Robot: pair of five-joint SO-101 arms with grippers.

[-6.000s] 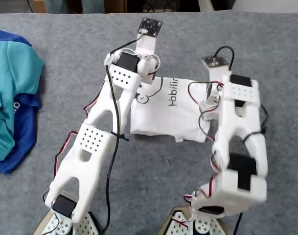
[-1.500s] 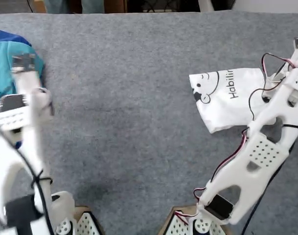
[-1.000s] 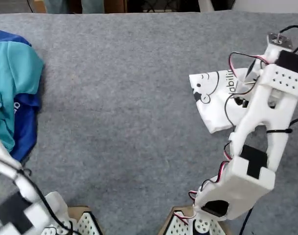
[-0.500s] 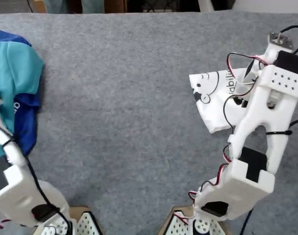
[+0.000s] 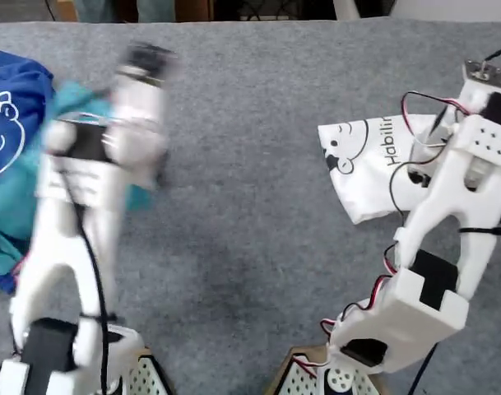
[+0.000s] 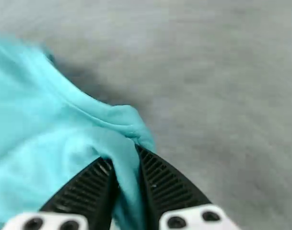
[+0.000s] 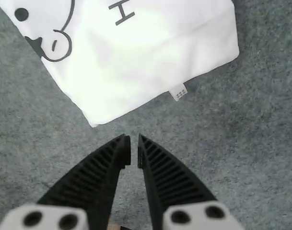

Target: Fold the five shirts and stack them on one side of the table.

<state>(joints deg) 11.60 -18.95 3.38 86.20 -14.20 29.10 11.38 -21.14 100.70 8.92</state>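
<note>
Teal shirt [image 6: 45, 134] heaped with blue shirt [image 5: 5, 123] at the left side of the counter [image 5: 258, 90]. Left hand [image 6: 124, 158] is clamped on a fold of the teal fabric, left arm stretched out beside that pile. White shirt [image 7: 136, 48] folded, flat on the right side. Right hand [image 7: 132, 142] just beside its edge over bare counter, jaws almost touching, holding nothing. Right arm extended over the shirt's right part.

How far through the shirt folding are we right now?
Done: the white shirt lies folded on the right. In hand: the left gripper is shut on the teal shirt. Left: the teal shirt and the blue shirt need folding and stacking.
</note>
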